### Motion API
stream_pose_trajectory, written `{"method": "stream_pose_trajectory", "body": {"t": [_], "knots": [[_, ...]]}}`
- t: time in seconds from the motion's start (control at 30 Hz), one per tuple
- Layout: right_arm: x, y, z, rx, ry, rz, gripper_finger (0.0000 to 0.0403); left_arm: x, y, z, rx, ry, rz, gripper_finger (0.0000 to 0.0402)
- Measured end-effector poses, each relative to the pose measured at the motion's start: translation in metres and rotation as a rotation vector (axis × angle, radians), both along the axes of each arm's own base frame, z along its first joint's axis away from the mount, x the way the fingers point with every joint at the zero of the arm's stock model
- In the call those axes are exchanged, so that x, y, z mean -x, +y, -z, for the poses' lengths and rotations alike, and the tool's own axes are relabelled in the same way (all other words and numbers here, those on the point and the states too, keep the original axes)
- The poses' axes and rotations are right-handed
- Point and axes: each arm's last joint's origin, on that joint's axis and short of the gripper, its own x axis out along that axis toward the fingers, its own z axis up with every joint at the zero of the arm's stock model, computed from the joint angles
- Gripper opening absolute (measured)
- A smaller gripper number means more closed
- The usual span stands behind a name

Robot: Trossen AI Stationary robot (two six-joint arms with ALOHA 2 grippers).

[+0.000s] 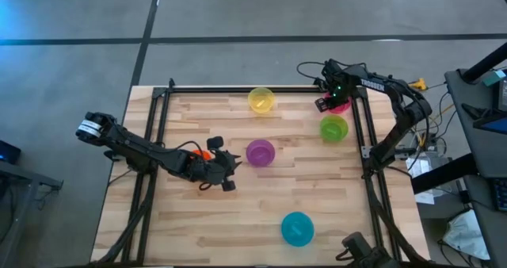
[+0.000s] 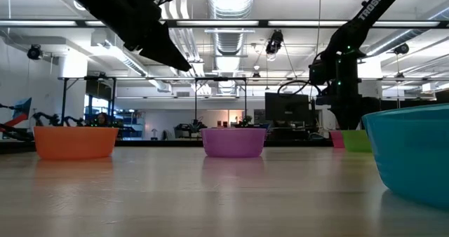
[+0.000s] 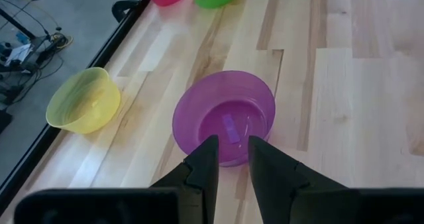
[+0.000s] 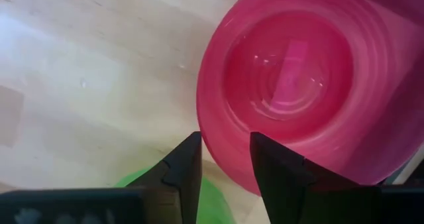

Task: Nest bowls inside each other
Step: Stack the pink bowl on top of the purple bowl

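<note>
Though partly hidden overhead, pink bowl [image 4: 311, 85] under right tool [image 4: 225, 159].

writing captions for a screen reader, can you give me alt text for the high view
Overhead view of a wooden table with six small bowls standing apart, none nested. The right pincer hangs over the pink bowl at the far right corner, beside the green bowl; the left pincer sits between the orange bowl and purple bowl. The yellow bowl is far centre, the teal bowl near.
</note>
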Motion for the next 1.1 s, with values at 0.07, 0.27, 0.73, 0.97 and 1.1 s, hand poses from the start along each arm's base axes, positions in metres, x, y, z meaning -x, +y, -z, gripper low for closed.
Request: {"method": "stream_pose_trajectory", "body": {"t": [0.07,0.27,0.73,0.97,1.1], "knots": [[0.000,0.000,0.000,0.001,0.000,-0.006,0.0117,0.000,0.000,0.000,0.000,0.000,0.000,0.0067],[0.000,0.000,0.000,-0.004,0.004,-0.016,0.0069,0.000,0.000,0.000,0.000,0.000,0.000,0.0067],[0.001,0.001,0.000,-0.011,0.009,-0.027,0.0009,0.000,0.000,0.000,0.000,0.000,0.000,0.0067],[-0.001,0.000,-0.024,-0.064,0.044,-0.027,0.0009,0.000,0.000,0.000,0.000,0.000,0.000,0.0067],[-0.006,0.000,-0.056,-0.093,0.063,-0.038,0.0009,0.000,0.000,0.000,0.000,-0.001,0.000,0.0067]]}}
